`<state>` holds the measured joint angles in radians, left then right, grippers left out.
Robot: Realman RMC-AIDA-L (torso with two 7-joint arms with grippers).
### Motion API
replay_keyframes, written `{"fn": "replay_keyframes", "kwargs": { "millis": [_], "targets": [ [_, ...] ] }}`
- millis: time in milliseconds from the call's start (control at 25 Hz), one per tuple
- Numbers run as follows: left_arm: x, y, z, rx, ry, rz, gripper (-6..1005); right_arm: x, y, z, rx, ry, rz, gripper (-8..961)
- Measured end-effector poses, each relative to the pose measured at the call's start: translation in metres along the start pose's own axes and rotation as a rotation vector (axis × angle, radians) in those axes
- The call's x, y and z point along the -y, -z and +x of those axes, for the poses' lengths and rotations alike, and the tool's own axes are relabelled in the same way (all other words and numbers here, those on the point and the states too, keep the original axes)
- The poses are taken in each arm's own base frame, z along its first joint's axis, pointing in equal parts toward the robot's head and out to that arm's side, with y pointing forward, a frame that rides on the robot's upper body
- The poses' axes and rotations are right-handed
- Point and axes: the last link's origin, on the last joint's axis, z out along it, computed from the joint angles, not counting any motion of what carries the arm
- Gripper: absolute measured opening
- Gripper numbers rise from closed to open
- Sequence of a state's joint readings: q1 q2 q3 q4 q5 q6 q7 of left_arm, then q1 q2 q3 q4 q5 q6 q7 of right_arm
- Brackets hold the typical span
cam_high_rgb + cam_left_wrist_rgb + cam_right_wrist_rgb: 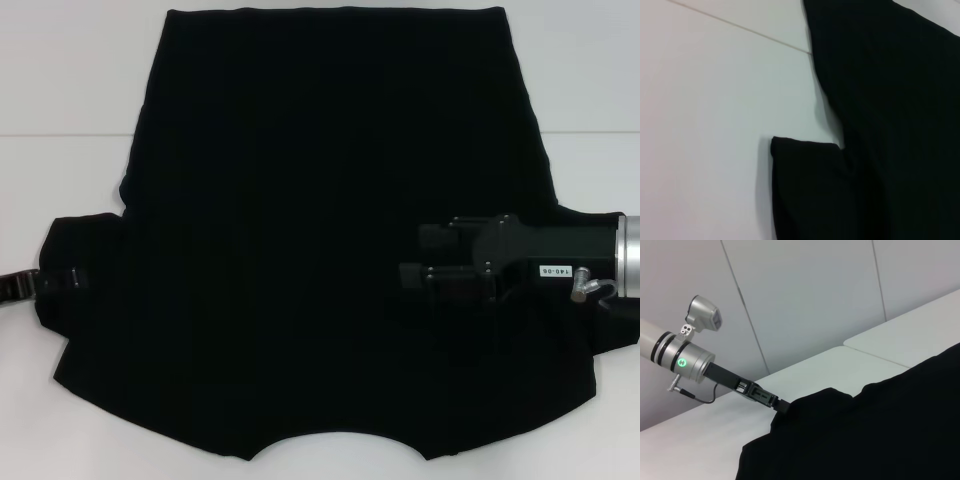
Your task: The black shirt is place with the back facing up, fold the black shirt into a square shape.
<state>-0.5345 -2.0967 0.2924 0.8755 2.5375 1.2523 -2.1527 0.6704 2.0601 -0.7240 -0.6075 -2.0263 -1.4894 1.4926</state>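
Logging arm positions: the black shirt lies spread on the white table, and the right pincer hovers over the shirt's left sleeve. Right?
Not quite. In the head view the right pincer is over the black shirt toward its right-hand side; the white table part holds.

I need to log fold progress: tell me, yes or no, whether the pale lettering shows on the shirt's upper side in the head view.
No: the black shirt shows only plain black fabric on its upper side.
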Motion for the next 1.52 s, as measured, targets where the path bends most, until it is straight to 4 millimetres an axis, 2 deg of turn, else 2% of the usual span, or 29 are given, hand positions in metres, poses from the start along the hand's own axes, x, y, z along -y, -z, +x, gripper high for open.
{"fn": "replay_keyframes", "kwargs": {
  "millis": [40,280,480,920,1120,1240,1520],
  "targets": [
    [0.000,0.000,0.000,-0.002,0.001,0.002,903,0.000,0.000,0.000,0.000,-0.001,0.000,775],
    [0.005,0.001,0.004,-0.018,0.002,0.029,751,0.000,0.001,0.000,0.002,-0.002,0.002,776],
    [0.009,0.000,0.002,0.000,-0.011,0.066,507,0.001,0.001,-0.001,0.009,0.000,0.003,776],
    [0.011,-0.002,0.004,-0.002,-0.024,0.088,273,0.001,0.001,-0.003,0.016,0.003,0.005,775],
    [0.011,-0.002,0.004,-0.001,-0.030,0.091,65,0.001,0.002,-0.003,0.026,0.002,0.008,775],
    [0.011,-0.002,0.007,-0.007,-0.034,0.096,24,0.001,0.003,-0.003,0.027,0.000,0.009,775],
    [0.014,0.002,0.014,-0.032,-0.042,0.118,25,0.001,0.004,-0.001,0.034,-0.007,0.016,776]
  ]
}}
